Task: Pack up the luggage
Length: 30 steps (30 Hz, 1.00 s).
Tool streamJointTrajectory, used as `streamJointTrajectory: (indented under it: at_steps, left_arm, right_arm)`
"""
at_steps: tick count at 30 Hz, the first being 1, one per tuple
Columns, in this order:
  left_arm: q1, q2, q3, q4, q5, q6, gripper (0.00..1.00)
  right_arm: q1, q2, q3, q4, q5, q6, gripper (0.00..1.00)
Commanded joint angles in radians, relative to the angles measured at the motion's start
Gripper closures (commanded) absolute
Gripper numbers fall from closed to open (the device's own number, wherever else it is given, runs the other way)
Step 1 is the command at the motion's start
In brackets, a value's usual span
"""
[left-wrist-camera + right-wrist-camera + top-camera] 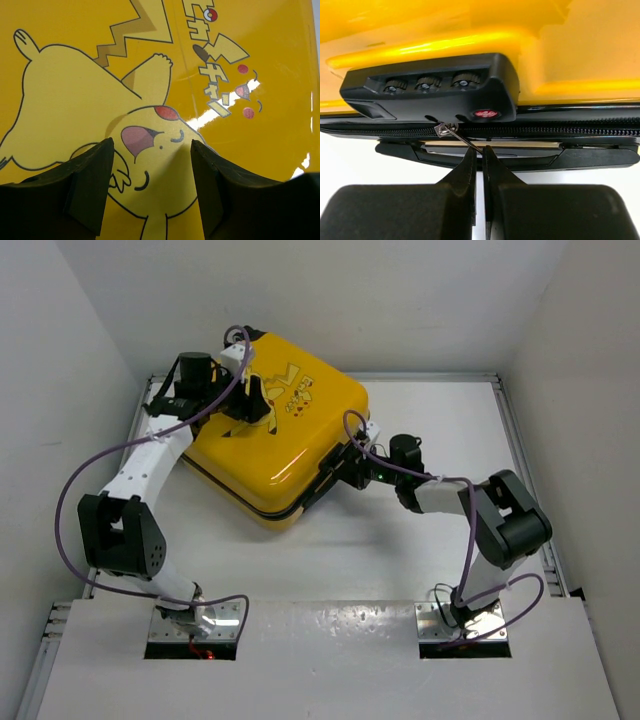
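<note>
- The luggage (pixel 305 435), a yellow hard-shell case with black trim, is shown lying flat and closed on the white table (pixel 400 540), towards the far left of the surface and turned at an angle to the table edges.
- The left gripper (pixel 250 395) is seen from above positioned over the far-left part of the lid.
- In the left wrist view, the left gripper (pixel 151 145) is shown with its jaws spread wide and nothing between them. The Pikachu print (pixel 145 135) on the glossy lid is framed between the two black fingers (pixel 85 195). Whether the fingertips touch the lid cannot be told.
- The right gripper (pixel 345 462) is placed against the right-hand side wall of the case, at the seam between the two shells.
- In the right wrist view, the right gripper (pixel 480 150) is shown almost fully closed, its fingertips (pixel 469 160) pinched on the end of the metal zipper pull (pixel 451 132).
- The zipper pull is seen hanging just below the black combination lock (pixel 435 85), on which three dials and a small red mark are visible.
- The zipper (pixel 555 131) is shown running open along the seam to the right of the lock, with the black carrying handle (pixel 530 160) lying just beneath it.
</note>
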Motion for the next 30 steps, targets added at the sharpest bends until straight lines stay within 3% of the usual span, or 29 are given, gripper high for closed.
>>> streamJointTrajectory:
  at_steps: [1,5,12,16,20,22,23,26,30]
  left_arm:
    - [0.020,0.059,0.000,-0.129,-0.008,-0.030,0.34]
    - [0.020,0.068,0.000,-0.138,-0.008,-0.018,0.34]
    - [0.020,0.068,-0.002,-0.138,-0.029,0.014,0.34]
    - [0.011,0.068,-0.011,-0.138,-0.039,0.061,0.34]
    - [-0.010,0.037,-0.040,-0.138,-0.039,0.104,0.34]
    - [-0.010,0.037,-0.049,-0.138,-0.030,0.117,0.32]
    - [-0.020,0.028,-0.049,-0.138,-0.030,0.117,0.32]
    - [-0.020,0.028,-0.049,-0.138,-0.017,0.117,0.32]
    - [-0.029,0.019,-0.059,-0.138,-0.017,0.117,0.30]
  right_arm:
    - [-0.011,-0.054,-0.008,0.126,0.091,-0.035,1.00]
    - [-0.035,-0.069,-0.018,0.128,0.111,-0.051,1.00]
    - [-0.093,-0.086,-0.023,0.093,0.320,-0.025,1.00]
    - [-0.130,-0.101,-0.015,0.067,0.364,-0.006,1.00]
    - [-0.159,-0.092,0.003,0.064,0.241,0.004,1.00]
    - [-0.164,-0.095,0.015,0.063,0.058,0.015,0.92]
    - [-0.159,-0.100,0.012,0.074,-0.062,0.023,0.79]
    - [-0.133,-0.103,0.009,0.091,-0.192,0.064,0.67]
    - [-0.081,-0.084,0.018,0.103,-0.257,0.051,0.65]
